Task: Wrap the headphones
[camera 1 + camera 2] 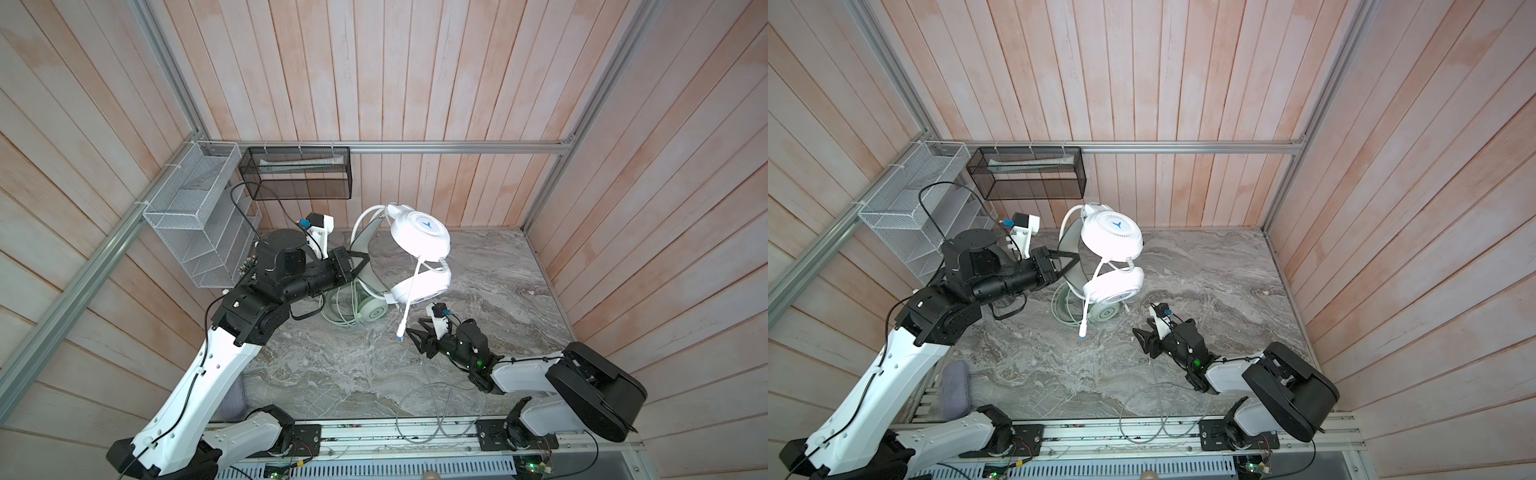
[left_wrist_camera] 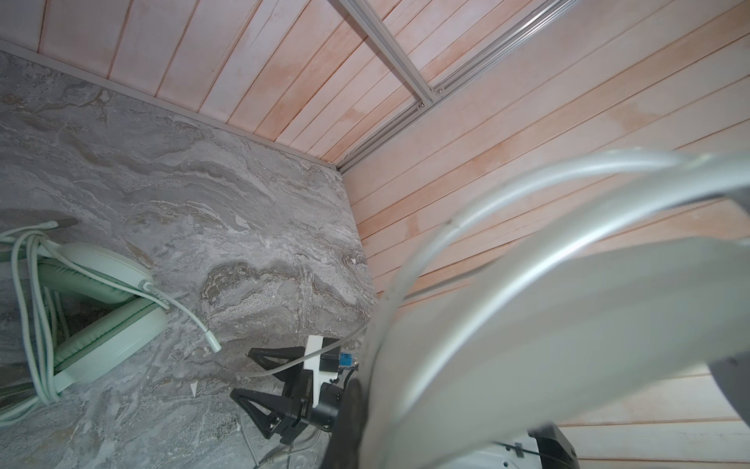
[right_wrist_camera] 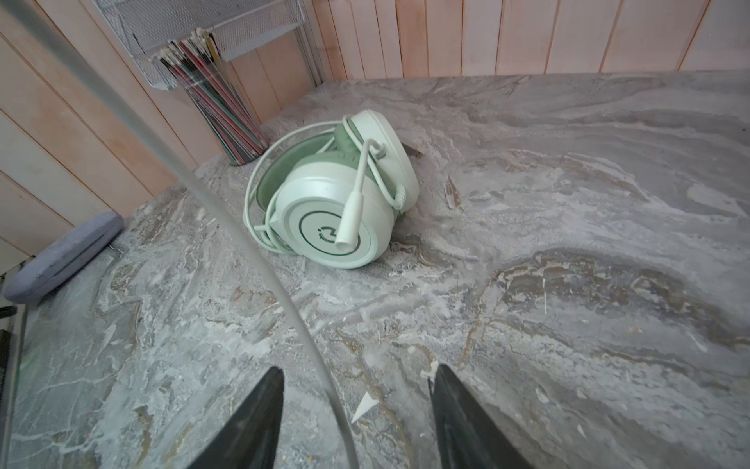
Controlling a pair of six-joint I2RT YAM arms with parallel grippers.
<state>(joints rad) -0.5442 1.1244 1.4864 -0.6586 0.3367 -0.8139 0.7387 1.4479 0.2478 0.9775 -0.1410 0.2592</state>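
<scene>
Three pairs, three singles.
Two headsets: white headset [image 1: 422,235] centre frame, mint green headset [image 1: 372,312] just below; two baskets upper left: white mesh basket [image 1: 183,232], black mesh basket [image 1: 299,189]; two arms: left arm [image 1: 208,374], right arm [image 1: 528,374]; one tube [image 1: 299,165]; one grey pouch [image 1: 955,388]; one cup of sticks [image 3: 221,113].

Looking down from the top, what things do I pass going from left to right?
White wire basket → black mesh basket → white headphones → right arm's big black joint.

Both top views look steeply down over the whole counter [image 1: 498,291], while the 2 wrist cameras sit close above it, sharing the mint headset [image 2: 109,337].
</scene>
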